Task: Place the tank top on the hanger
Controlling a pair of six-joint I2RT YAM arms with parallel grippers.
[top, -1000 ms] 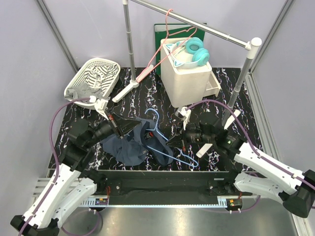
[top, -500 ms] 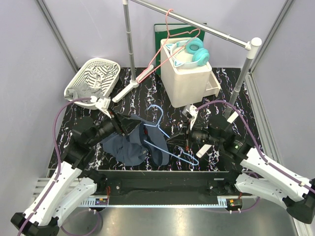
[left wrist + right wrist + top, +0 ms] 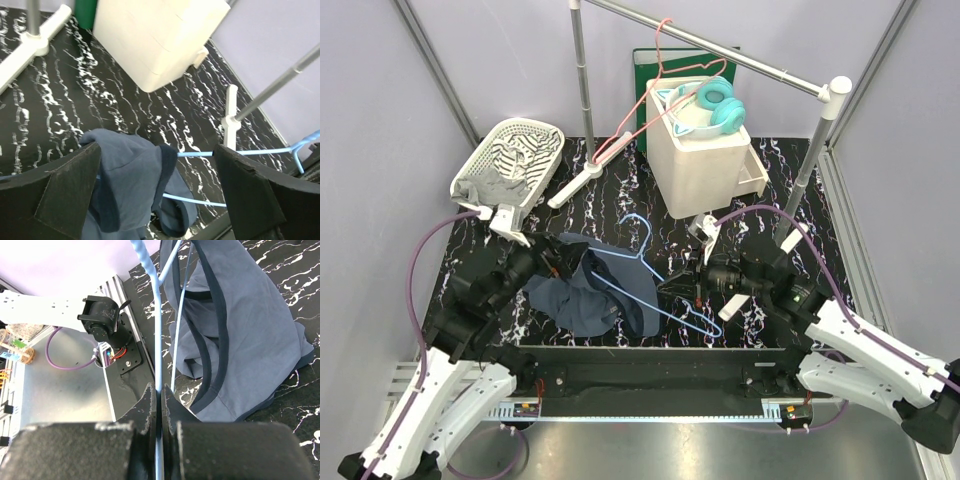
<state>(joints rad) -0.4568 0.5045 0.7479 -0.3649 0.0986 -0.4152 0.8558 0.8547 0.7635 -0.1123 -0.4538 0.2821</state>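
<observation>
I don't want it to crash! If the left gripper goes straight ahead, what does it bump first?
Probably the dark navy-blue cloth tank top, which hangs right between the open fingers of the left gripper. The thin light-blue wire hanger pokes out beside it. Depth is hard to judge here.

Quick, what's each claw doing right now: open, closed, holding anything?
Left claw: open wide, tank top hanging in the gap.
Right claw: closed on the hanger wire.
</observation>
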